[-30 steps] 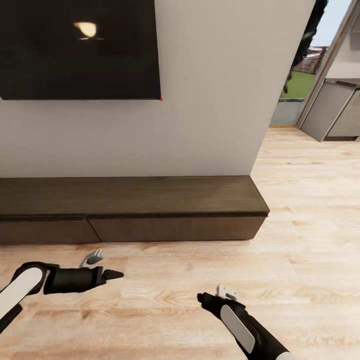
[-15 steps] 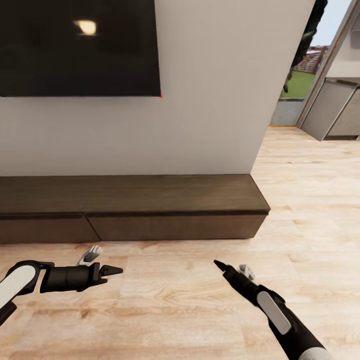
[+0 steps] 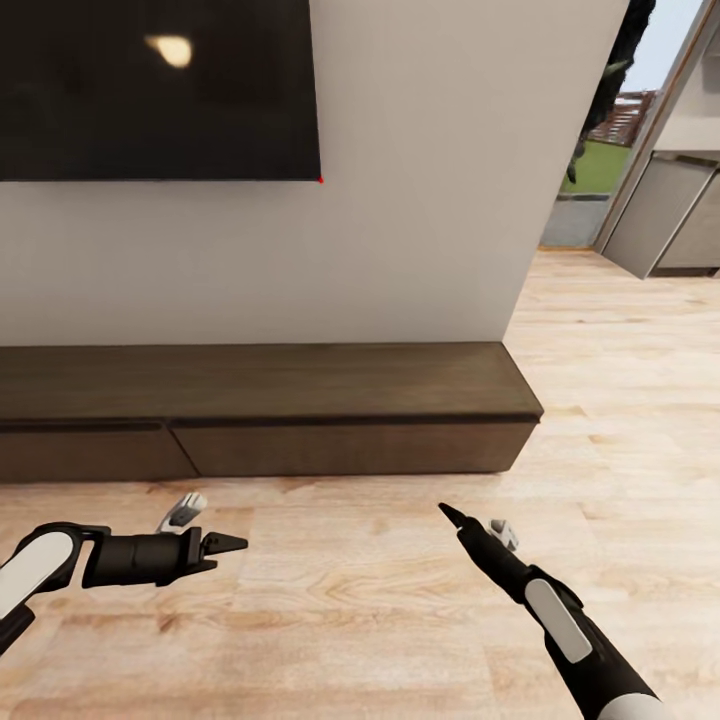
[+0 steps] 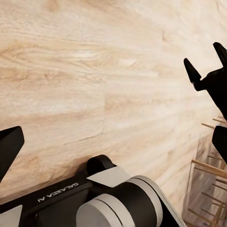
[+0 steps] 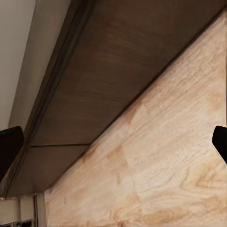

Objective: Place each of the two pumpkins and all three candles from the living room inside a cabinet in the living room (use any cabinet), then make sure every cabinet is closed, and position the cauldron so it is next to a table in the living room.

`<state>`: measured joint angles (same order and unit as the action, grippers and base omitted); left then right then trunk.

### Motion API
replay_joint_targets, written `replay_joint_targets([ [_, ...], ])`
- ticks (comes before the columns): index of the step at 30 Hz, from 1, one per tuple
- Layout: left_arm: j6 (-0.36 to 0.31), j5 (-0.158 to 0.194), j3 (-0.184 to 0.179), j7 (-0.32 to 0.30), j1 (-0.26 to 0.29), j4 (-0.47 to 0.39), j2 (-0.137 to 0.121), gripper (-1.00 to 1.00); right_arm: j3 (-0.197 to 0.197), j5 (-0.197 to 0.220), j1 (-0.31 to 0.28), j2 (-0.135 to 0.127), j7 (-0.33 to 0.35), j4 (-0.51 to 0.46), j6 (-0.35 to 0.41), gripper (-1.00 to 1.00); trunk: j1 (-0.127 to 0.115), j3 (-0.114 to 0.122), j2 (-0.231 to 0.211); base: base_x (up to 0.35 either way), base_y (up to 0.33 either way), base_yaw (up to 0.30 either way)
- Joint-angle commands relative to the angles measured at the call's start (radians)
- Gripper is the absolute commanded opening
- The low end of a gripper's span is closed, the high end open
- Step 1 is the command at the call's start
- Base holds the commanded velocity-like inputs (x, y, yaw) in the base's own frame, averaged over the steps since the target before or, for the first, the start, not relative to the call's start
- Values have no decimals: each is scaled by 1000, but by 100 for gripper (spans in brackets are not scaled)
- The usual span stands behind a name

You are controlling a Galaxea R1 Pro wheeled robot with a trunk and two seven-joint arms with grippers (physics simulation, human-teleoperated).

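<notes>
The long dark-brown cabinet (image 3: 350,448) runs along the foot of the white wall, with both visible drawer fronts shut and its top bare. My left gripper (image 3: 215,526) hovers open over the wood floor in front of the cabinet's left drawer, pointing right. My right gripper (image 3: 474,521) is open too, low over the floor and aimed at the right drawer front (image 5: 118,90). Its fingertips (image 5: 9,146) stand wide apart with nothing between them. The left wrist view catches my right arm (image 4: 118,198) over bare floor. Pumpkins, candles and cauldron are out of view.
A black TV (image 3: 150,90) hangs on the wall above the cabinet. Right of the wall's corner the pale wood floor (image 3: 620,420) runs on towards grey kitchen units (image 3: 665,220). A pale slatted wooden frame (image 4: 208,189) stands beyond my right arm.
My right arm has reached forward and to the right, closer to the cabinet. The left arm has barely moved. The whole view has shifted slightly, so the camera moved.
</notes>
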<state>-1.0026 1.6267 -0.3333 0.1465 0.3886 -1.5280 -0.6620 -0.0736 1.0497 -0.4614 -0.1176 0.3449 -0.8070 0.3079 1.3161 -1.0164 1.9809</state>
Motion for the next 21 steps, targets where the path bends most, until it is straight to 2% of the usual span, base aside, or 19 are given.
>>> replay_joint_targets([
  [1, -1, 14, -2, 10, 1, 0, -1, 100, 9, 8, -1, -1, -3, 0, -4, 100, 4, -4, 8, 0, 0, 0],
  [4, -1, 24, -3, 9, 1, -1, 0, 100, 38, 9, -1, -1, -3, 1, -104, 100, 15, -13, 29, 0, 0, 0],
  [7, -1, 28, -5, 9, 1, -1, 1, 100, 47, 16, -1, -1, -2, 3, -208, 100, 27, -23, 50, 0, 0, 0],
  [9, -1, 30, -19, 8, 1, -1, 2, 100, 50, 51, -1, -1, 0, 4, -244, 100, 34, -29, 64, 0, 0, 0],
  [12, -1, 31, -46, 4, 1, -1, 4, 100, 49, 149, -1, -2, 32, 3, -264, 100, 46, -38, 85, 0, 0, 0],
  [15, 0, 31, -55, -22, 1, 0, 5, 100, 47, 201, -1, -2, 56, 5, -271, 100, 57, -48, 106, 0, 0, 0],
  [21, 1, 32, -59, -77, 1, 2, 5, 100, 42, 213, -1, -3, 64, 1, -274, 100, 80, -67, 148, 0, 0, 0],
])
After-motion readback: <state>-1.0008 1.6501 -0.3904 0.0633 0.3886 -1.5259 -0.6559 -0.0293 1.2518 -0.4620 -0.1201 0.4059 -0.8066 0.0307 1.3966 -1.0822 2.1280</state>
